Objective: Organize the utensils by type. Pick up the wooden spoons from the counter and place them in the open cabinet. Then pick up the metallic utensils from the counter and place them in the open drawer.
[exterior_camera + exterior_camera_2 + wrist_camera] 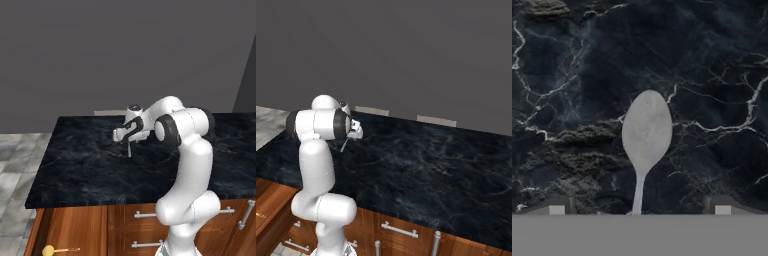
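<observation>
Silver-grey metal spoon [646,132], oval bowl, thin handle.

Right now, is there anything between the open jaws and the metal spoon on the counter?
Nothing visible is in the way. In the hand view the metal spoon lies alone on the black counter, its handle running between the two fingertips of the gripper, whose jaws stand wide open.
</observation>
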